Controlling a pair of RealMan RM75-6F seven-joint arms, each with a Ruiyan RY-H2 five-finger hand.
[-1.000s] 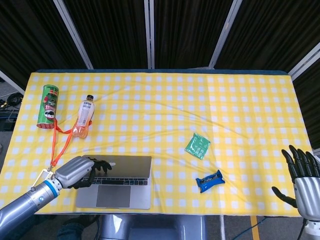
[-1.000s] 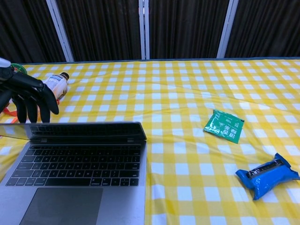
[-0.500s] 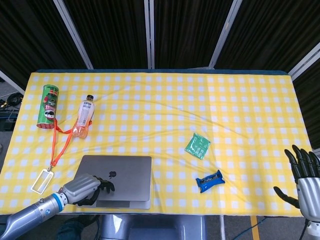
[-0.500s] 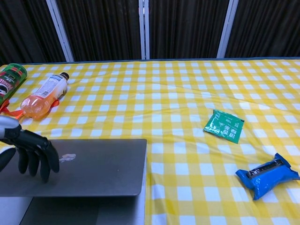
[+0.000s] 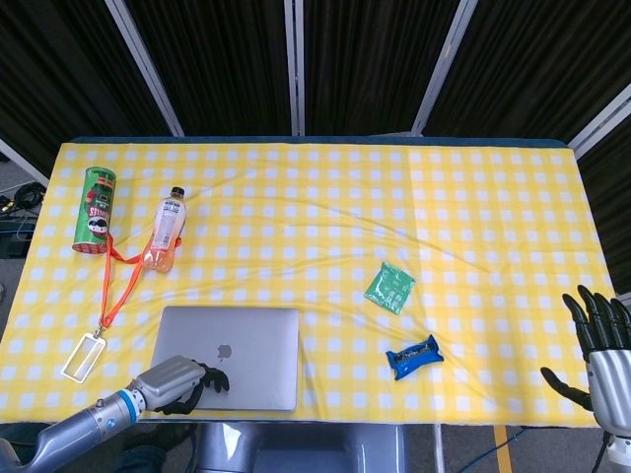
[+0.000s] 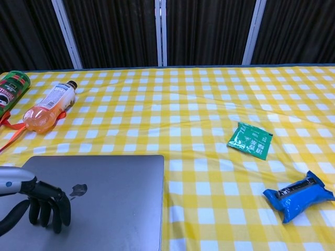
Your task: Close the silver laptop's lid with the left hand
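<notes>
The silver laptop [image 5: 242, 340] [image 6: 115, 198] lies with its lid flat down at the table's front left, logo facing up. My left hand [image 5: 180, 382] [image 6: 44, 204] rests on the lid's near left corner, its dark fingers spread and pointing down onto the metal. Off the table's front right corner my right hand [image 5: 597, 340] stands upright with its fingers spread and nothing in it; the chest view does not show it.
A green chip can [image 5: 96, 209] [image 6: 8, 89], an orange drink bottle [image 5: 166, 230] [image 6: 49, 107] and an orange lanyard with a badge [image 5: 106, 301] lie at the left. A green sachet [image 5: 389, 288] [image 6: 250, 139] and a blue snack bar [image 5: 412, 356] [image 6: 298, 196] lie right of the laptop.
The laptop lid has gone from open to fully flat. My left hand has moved down and toward the front edge with it. The right hand barely moved.
</notes>
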